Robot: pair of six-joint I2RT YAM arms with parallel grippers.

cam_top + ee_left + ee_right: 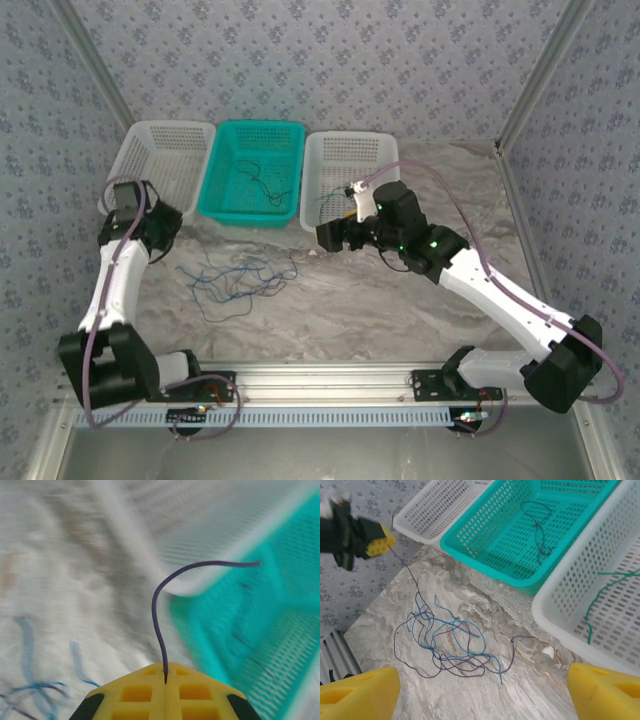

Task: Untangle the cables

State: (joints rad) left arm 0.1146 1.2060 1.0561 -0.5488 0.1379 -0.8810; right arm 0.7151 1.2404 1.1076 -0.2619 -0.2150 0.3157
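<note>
Purple first: the dark purple cable (156,605) is sitting pinched in the left gripper (165,677), with the yellow fingers (135,694) pressing flat together on it and no gap showing. In the left wrist view it's arcing up out of the fingertips and curling over toward the teal basket (280,645). That feed is coming through blurred, so I'm not reading fine detail there.

From the right wrist I'm seeing the left gripper (379,542) hanging above the table's left side, with the same cable running down from it into the tangle (450,647). The tangle is lying on the marble table (400,310), in front of the teal basket and the left white basket (150,145), and isn't touching either as far as I can see. Blue, teal and dark purple strands are looping over each other in it; I can't tell which is crossing over which.

The right gripper (480,700) is hanging wide open, holding nothing — its two yellow fingers (360,695) are sitting at the bottom corners of its own view, with the tangle showing between them. From the top camera I'm seeing the right gripper (330,237) hovering near the front edge of the right white basket (350,150).

One dark cable (540,535) is lying loose in the teal basket. A green cable (600,592) is lying in the right white basket.
</note>
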